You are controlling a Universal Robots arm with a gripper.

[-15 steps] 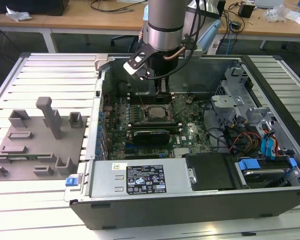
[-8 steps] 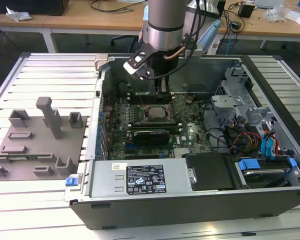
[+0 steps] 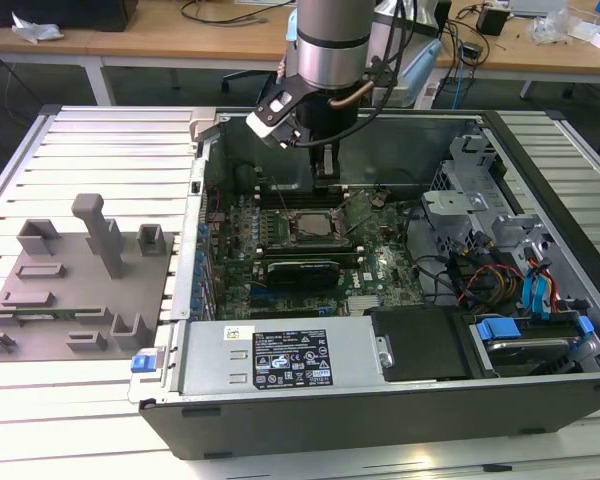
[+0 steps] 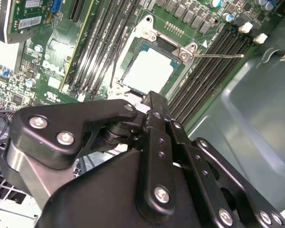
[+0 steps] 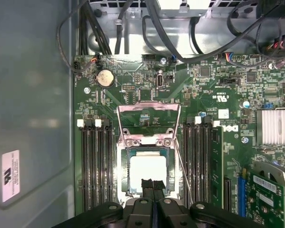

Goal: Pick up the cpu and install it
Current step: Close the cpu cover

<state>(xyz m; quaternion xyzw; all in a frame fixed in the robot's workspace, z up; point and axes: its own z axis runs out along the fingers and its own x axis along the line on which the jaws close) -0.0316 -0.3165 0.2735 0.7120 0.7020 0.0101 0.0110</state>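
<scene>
The cpu [image 5: 147, 168] is a pale silvery square lying flat in the motherboard's socket, also seen in the second wrist view [image 4: 149, 69] and the exterior view [image 3: 317, 226]. The socket's metal bracket [image 5: 149, 118] is flipped open beside it, and the thin lever [image 5: 183, 166] stands free. My gripper [image 5: 153, 184] hangs just above the cpu's near edge, inside the open computer case. Its two black fingers are pressed together with nothing between them, as the second wrist view [image 4: 151, 97] also shows. In the exterior view the gripper [image 3: 327, 178] sits slightly behind the socket.
Black memory slots [image 5: 95, 161] flank the socket on both sides. A grey box with a black label [image 3: 280, 360] lies along the case's front left. A drive cage with coloured cables [image 3: 500, 260] is on the exterior view's right. A grey fixture plate [image 3: 70, 280] lies left of the case.
</scene>
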